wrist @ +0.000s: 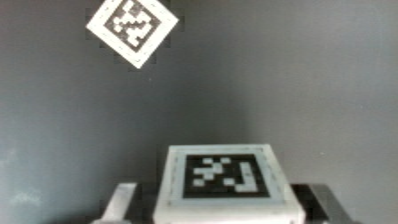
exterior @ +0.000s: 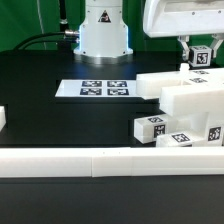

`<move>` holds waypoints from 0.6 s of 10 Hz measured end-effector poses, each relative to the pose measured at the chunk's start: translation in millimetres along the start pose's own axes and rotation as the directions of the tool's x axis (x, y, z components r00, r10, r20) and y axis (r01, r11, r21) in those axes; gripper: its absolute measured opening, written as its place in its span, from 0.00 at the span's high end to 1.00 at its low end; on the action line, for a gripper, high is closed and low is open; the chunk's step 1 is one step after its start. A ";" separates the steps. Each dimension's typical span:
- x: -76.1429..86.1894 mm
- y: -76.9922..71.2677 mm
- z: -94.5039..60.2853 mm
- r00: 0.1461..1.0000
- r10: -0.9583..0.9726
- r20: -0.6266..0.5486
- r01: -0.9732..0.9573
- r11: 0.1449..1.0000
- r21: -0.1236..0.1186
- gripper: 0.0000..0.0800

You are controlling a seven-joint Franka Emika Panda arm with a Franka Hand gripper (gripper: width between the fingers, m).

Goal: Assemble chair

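Observation:
My gripper (exterior: 200, 50) hangs at the exterior view's upper right, above the table. It is shut on a short white square post (exterior: 201, 58) with a black-and-white tag. In the wrist view the post (wrist: 222, 172) sits between the two fingers (wrist: 121, 200) of the gripper (wrist: 221, 206), tag facing the camera. Other white chair pieces lie below on the exterior view's right: a large blocky slab (exterior: 190, 97) and several tagged short posts (exterior: 150, 127). The wrist view shows one more tagged white piece (wrist: 134, 27) far below on the dark table.
The marker board (exterior: 105, 89) lies flat in front of the robot base (exterior: 103, 30). A long low white rail (exterior: 100, 160) runs along the table's front edge. A small white block edge (exterior: 3, 118) shows at the exterior view's left.

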State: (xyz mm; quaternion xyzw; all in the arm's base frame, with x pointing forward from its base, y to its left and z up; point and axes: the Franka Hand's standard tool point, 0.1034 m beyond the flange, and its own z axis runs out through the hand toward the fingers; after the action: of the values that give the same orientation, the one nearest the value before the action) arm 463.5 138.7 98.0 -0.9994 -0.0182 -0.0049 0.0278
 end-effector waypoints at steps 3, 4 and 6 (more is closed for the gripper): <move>75.1 20.3 -35.9 0.998 -0.053 -0.044 0.053 0.999 0.010 0.66; 89.6 24.7 -38.1 0.997 -0.058 -0.046 0.058 0.998 0.008 0.66; 87.0 24.1 -35.7 0.997 -0.059 -0.044 0.060 0.998 0.007 0.66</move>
State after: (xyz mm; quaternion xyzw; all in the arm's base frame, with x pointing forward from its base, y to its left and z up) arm 551.1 115.8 133.2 -0.9980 -0.0474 -0.0277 0.0322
